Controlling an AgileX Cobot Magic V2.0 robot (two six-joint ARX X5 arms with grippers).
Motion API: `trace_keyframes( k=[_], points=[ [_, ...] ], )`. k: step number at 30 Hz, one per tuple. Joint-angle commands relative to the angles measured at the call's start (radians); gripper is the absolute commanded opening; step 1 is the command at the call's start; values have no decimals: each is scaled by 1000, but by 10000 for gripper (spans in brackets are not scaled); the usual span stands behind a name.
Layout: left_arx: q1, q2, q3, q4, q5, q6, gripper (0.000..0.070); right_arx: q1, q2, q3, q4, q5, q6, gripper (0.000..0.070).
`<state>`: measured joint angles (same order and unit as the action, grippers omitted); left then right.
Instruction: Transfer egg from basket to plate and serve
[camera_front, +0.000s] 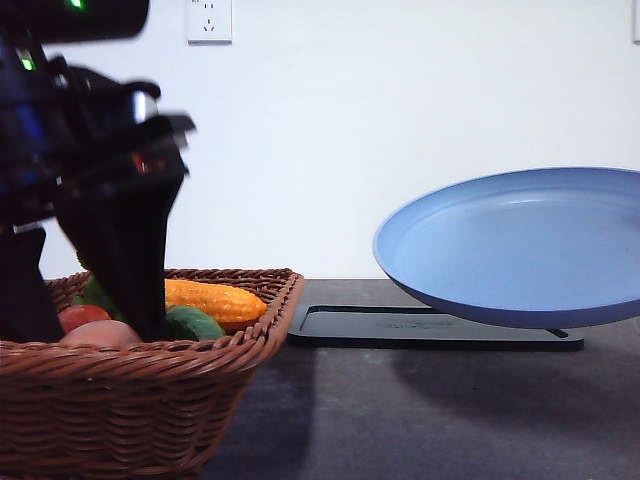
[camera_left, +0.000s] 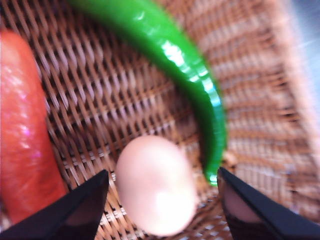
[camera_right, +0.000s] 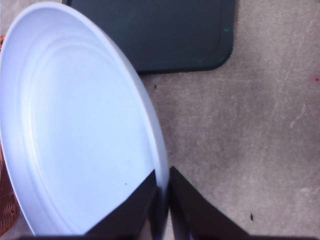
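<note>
I see egg (camera_left: 156, 186) on basket (camera_left: 125, 110) floor, long axis running between fingers. Left pincer (camera_left: 162, 210) wide, egg untouched. Right pincer (camera_right: 162, 200) clamps plate (camera_right: 75, 135) rim, plate above worktop (camera_right: 250, 125).

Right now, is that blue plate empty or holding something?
Empty. The plate is held tilted above the table by the right gripper, its inside bare.
</note>
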<state>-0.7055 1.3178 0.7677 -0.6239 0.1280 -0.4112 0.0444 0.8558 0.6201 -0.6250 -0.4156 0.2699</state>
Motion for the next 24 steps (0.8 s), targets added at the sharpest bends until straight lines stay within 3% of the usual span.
trace_keyframes(
  k=[1, 9, 17, 24],
  points=[
    [-9, 32, 15, 15, -6, 4, 443, -1, 3, 10, 9, -7, 0, 0],
    [-9, 85, 15, 26, -7, 20, 436, -1, 3, 10, 9, -7, 0, 0],
    [-9, 88, 15, 25, -6, 30, 226, -1, 3, 10, 9, -11, 0, 0],
    [-9, 71, 44, 4, -6, 35, 218, -1, 3, 10, 10, -42, 1, 0]
  ],
)
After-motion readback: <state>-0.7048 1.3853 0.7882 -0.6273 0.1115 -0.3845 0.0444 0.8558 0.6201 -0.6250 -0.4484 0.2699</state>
